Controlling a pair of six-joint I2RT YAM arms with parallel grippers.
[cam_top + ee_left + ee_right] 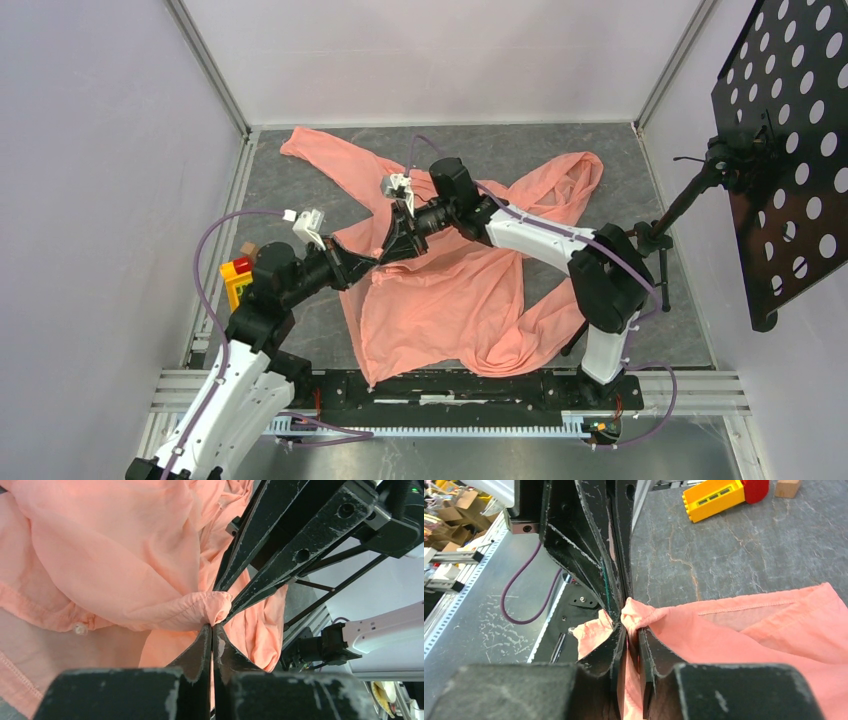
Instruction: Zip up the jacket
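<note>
The jacket is spread rumpled over the bench's middle, one fold is pinched by both the left tool and the right tool, and nothing zipped is seen, so zipping is judged barely begun.

Left arm: I see white shells with black joints.
Right arm: the same white and black from my seat.
Cables: purple, one looping along each arm.
Left gripper: black fingers, edges scuffed pale.
Right gripper: black, scratched, round screw holes in the fingers.
Wrist cameras: small white blocks on my feed.
</note>
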